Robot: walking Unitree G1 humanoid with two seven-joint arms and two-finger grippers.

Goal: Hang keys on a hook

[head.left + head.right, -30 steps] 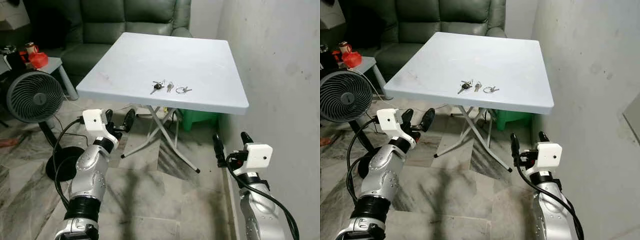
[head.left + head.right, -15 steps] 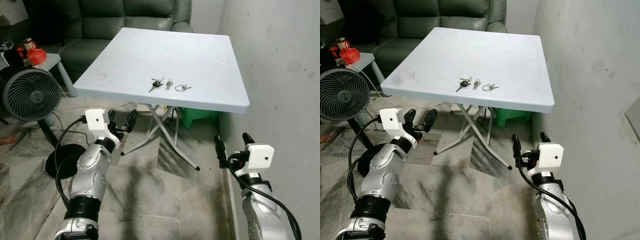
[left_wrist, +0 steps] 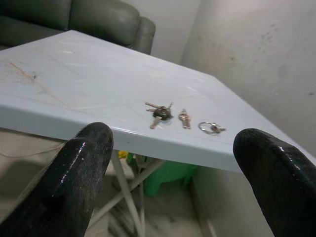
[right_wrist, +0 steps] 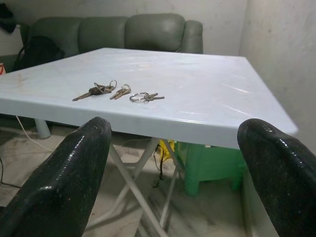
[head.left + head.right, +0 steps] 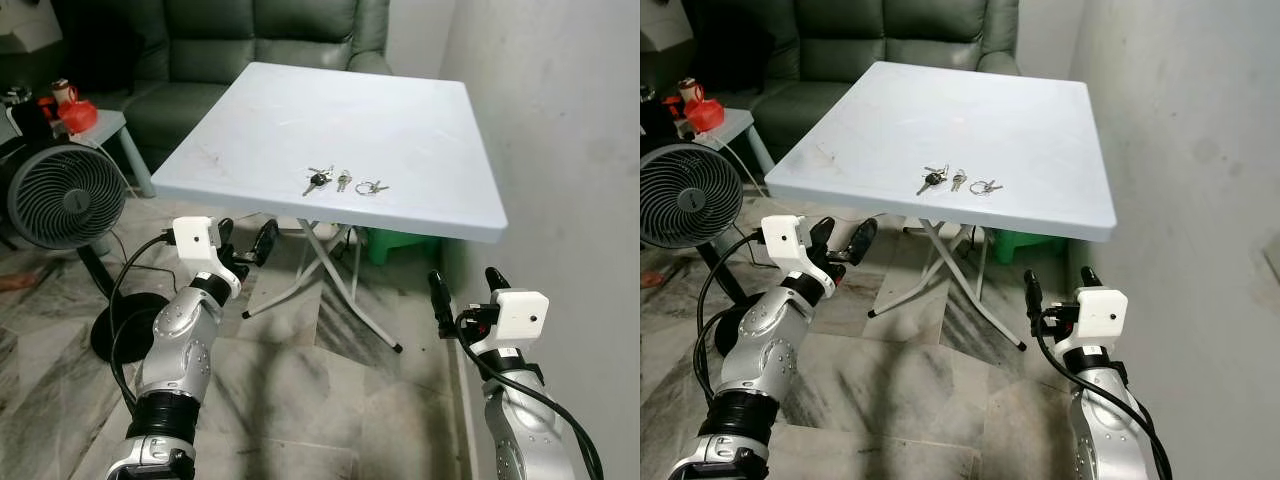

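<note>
Left eye view: keys [image 5: 318, 180] lie on the white table [image 5: 420, 100], by the middle of its near edge.
Two more key sets, a small key [image 5: 343, 180] and a ring [image 5: 372, 186], lie beside them. Left gripper [image 5: 243, 243] and right gripper [image 5: 462, 293], fingers spread apart, hang in front of that edge over bare marble floor [image 5: 300, 400], wall [image 5: 560, 150] close on the right.
</note>
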